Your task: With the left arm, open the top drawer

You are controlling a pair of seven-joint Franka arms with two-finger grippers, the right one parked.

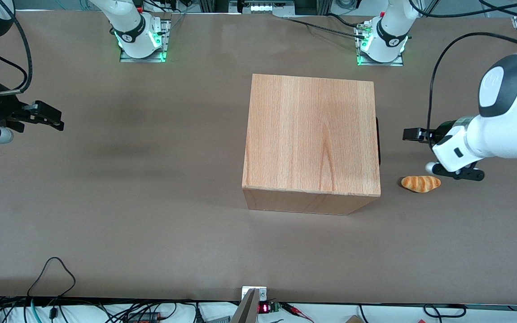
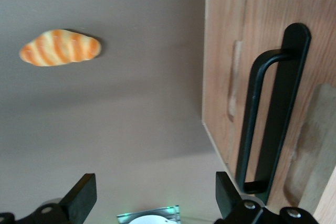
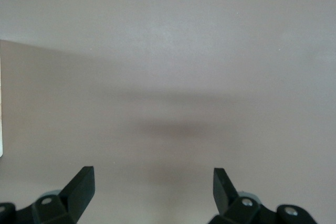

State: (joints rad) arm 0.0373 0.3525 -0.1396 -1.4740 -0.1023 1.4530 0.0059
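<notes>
The beech-coloured cabinet (image 1: 312,139) stands mid-table, its front facing the working arm's end. The top drawer sits flush in it; from the front view only a sliver of its black bar handle (image 1: 378,141) shows. The left wrist view shows the drawer's wooden front panel (image 2: 231,51) and the handle (image 2: 270,114) close up. The left arm (image 1: 501,121) holds its gripper (image 1: 413,134) in front of the drawer, a short gap from the handle and touching nothing. In the left wrist view the gripper (image 2: 155,198) is open and empty, one finger (image 2: 226,192) near the handle's end.
A striped croissant (image 1: 421,183) lies on the brown table, in front of the cabinet and nearer the front camera than the gripper; it also shows in the left wrist view (image 2: 60,47). The arm bases (image 1: 382,42) stand at the table's back edge.
</notes>
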